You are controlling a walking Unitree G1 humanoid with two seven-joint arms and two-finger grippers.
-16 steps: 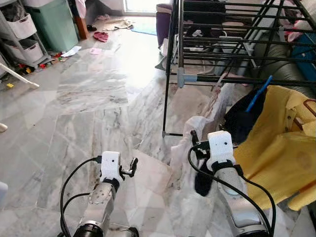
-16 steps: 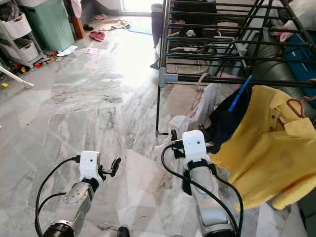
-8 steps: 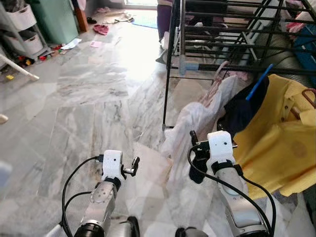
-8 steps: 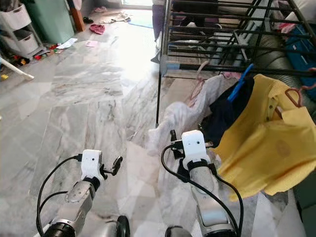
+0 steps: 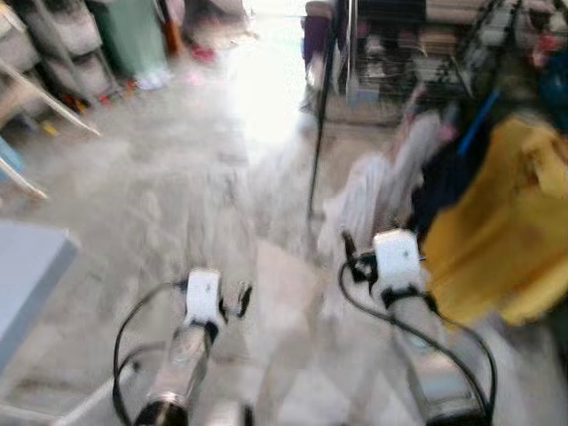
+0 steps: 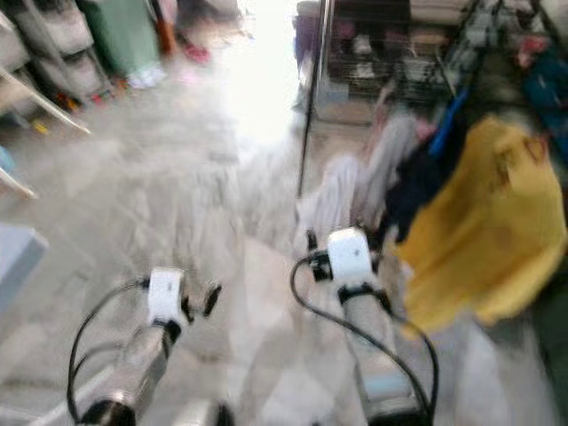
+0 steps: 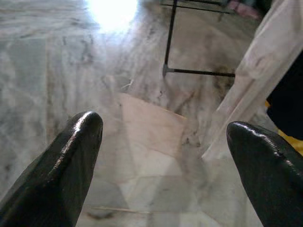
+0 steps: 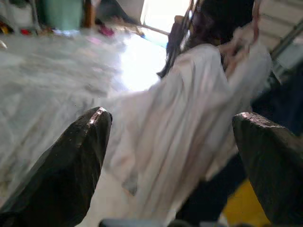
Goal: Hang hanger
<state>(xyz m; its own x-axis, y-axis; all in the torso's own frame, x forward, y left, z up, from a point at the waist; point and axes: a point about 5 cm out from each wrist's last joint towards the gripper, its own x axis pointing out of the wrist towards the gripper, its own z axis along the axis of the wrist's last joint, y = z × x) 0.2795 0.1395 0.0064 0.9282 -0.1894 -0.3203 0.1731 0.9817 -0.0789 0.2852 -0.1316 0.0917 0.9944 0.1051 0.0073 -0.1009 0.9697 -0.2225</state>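
Blur sweeps both eye views now where they were sharp half a second ago, the camera swinging so a pale blue-grey surface (image 5: pixel 27 275) slides in at the robot's left, while the left gripper (image 5: pixel 238 300) and right gripper (image 5: pixel 353 263) keep their low places over the marble floor (image 5: pixel 160 186), beside the black drying rack (image 5: pixel 321 106) with its white garment (image 5: pixel 373 191), dark garment (image 5: pixel 444 177) and yellow shirt (image 5: pixel 501 231); a blue hanger (image 5: pixel 472 124) pokes up between the dark cloth and the shirt. Left wrist view: fingers (image 7: pixel 71 161) spread wide and empty above the marble, the rack's foot (image 7: pixel 199 72) ahead. Right wrist view: fingers (image 8: pixel 71 161) just as wide, holding nothing, the white cloth (image 8: pixel 189 132) close in front.
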